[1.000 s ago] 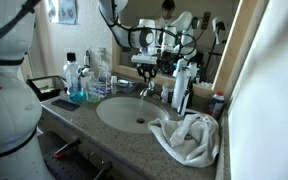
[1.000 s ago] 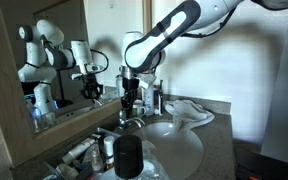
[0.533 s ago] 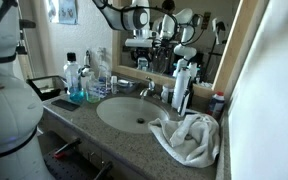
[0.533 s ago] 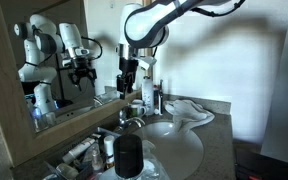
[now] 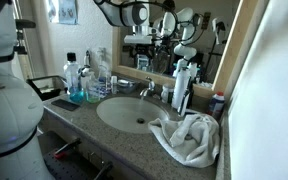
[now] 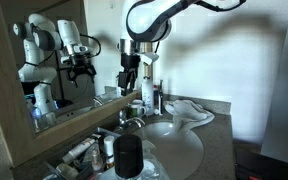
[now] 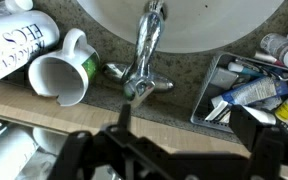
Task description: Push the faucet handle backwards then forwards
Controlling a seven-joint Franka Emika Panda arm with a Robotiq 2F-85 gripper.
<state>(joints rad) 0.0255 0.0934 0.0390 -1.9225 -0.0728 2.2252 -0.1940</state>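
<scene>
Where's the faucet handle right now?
In the wrist view the faucet handle sits mid-frame by the basin, between a white mug left and a toiletry tray right.

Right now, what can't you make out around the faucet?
Jaws: open, but detail unclear; dark blur at the wrist view's bottom edge, tiny in both exterior views.
Faucet handle tilt: seen from straight above in wrist view, too small in an exterior view.
Tray contents: cut by wrist view's right edge.

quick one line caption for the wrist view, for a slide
Gripper above the chrome faucet handle, white basin beyond, a mug upright beside it.
</scene>
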